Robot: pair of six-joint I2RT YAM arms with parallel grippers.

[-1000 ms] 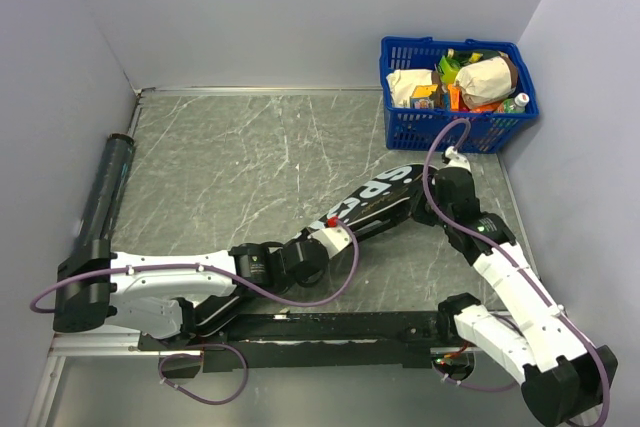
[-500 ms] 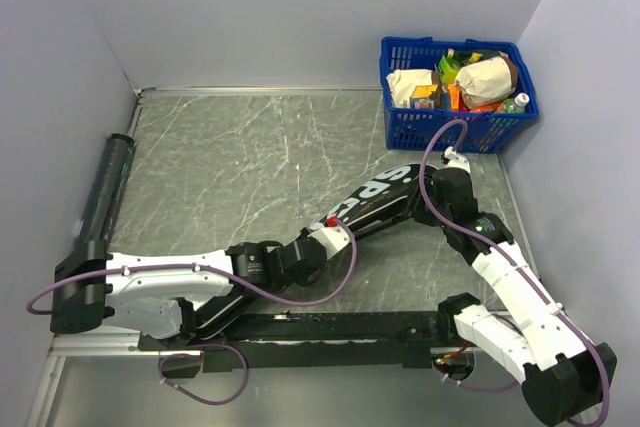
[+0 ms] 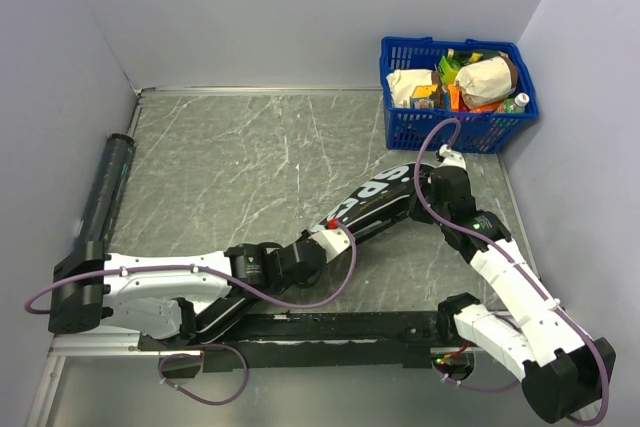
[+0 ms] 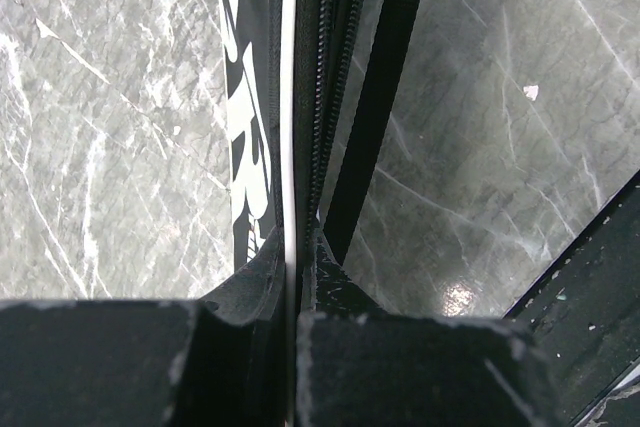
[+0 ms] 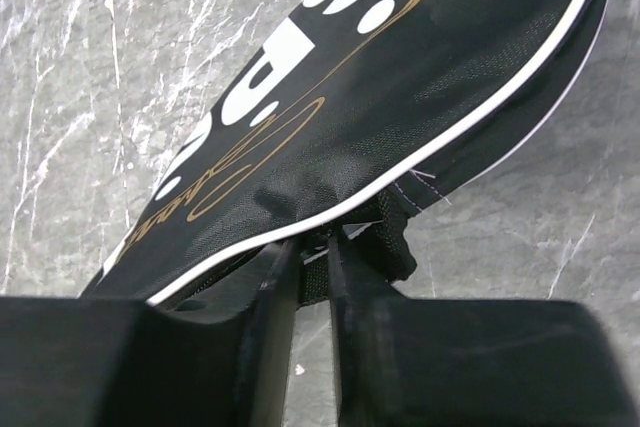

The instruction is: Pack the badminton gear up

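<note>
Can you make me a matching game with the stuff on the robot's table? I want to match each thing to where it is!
Things:
1. bag
2. tube
3. basket

Where:
A. lying along the left wall
B. in the far right corner, full of groceries
C. held by the left claw and the right claw

Right pairs: 1-C, 2-A, 3-B.

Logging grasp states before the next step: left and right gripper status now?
Left gripper: closed, pinching the black bag at its zipper edge.
Right gripper: closed on the bag's rim.
</note>
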